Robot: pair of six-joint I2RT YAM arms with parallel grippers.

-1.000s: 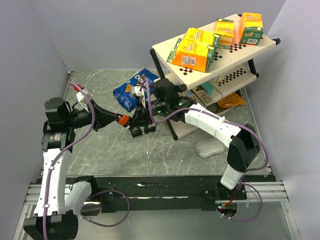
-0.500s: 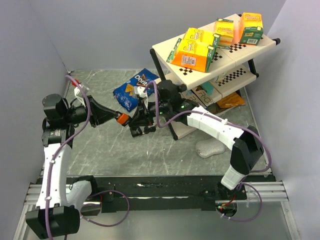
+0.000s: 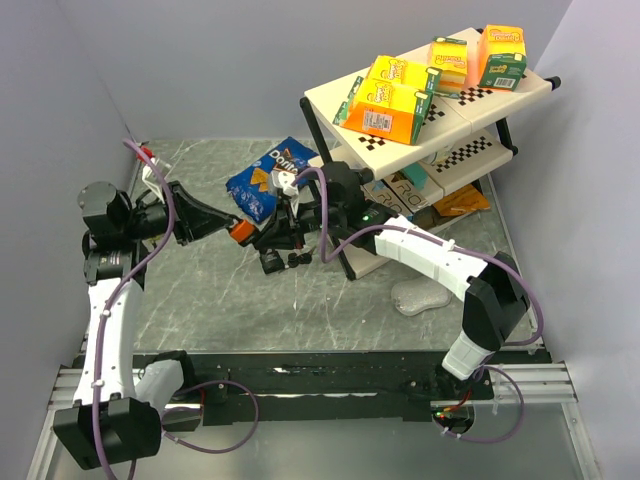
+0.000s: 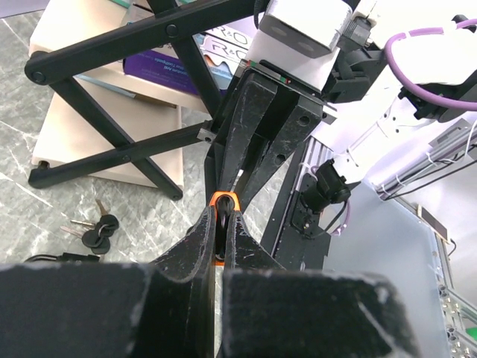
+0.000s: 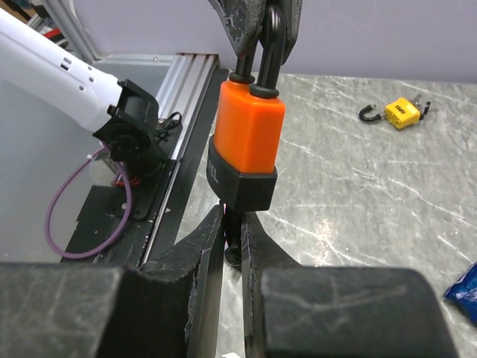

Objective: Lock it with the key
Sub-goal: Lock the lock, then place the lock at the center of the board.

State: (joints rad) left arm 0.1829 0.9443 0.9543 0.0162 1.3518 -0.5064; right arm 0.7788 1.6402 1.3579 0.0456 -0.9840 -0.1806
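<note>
Orange padlock (image 5: 250,142) is up off the table (image 5: 358,186), between your two arms. The left gripper (image 5: 257,33) is clamped tight on its shackle, so the keyhole end stays free. At that end the right gripper (image 5: 232,224) is pinched narrow on the key (image 5: 233,240), mostly hidden, apparently ready to twist. Yellow padlock (image 5: 401,112) lies well apart.

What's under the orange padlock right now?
The right gripper, pinching a dark key directly beneath the orange padlock. The padlock's underside covers the key's blade, so I can't see whether it's inserted.
</note>
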